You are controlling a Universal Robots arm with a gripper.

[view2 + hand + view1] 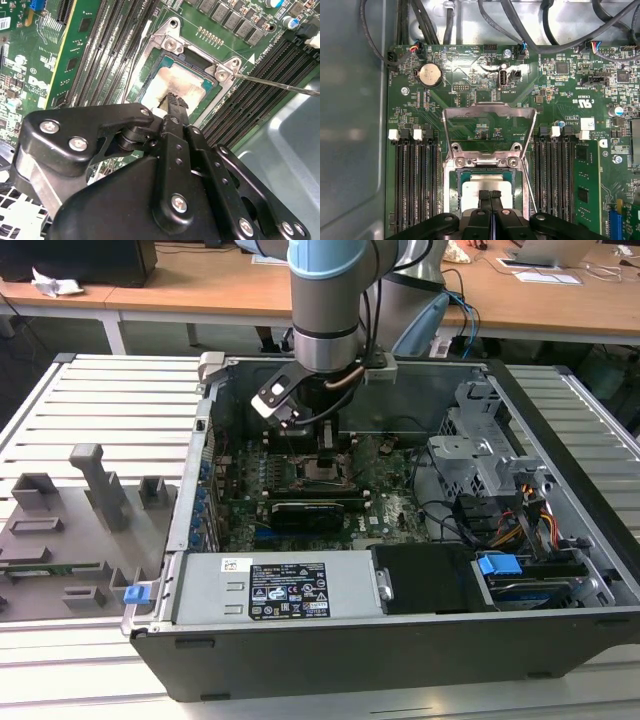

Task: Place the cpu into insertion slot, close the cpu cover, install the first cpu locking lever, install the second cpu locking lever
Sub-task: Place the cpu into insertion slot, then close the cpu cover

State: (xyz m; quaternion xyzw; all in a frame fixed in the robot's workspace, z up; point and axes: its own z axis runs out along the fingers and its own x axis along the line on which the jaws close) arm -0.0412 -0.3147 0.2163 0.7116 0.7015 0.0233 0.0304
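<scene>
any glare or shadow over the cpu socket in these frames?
Exterior view: the arm shades the slot, so it is dim there. First wrist view: cpu top glares pale, the open cover catches light, and the case wall shows a soft reflection. Second wrist view: cpu is washed out pale, and the gripper covers part of it.

The cpu (pixel 487 186), silvery-topped, lies flat in the insertion slot (pixel 457 186), directly under the tips of the claw (pixel 491 193). The cpu cover (pixel 490 109), a thin metal frame, stands swung open just beyond the claw.

Raised cpu cover (pixel 490 110) and flanking memory slots (pixel 415 185) hem the insertion slot (pixel 456 180).
</scene>
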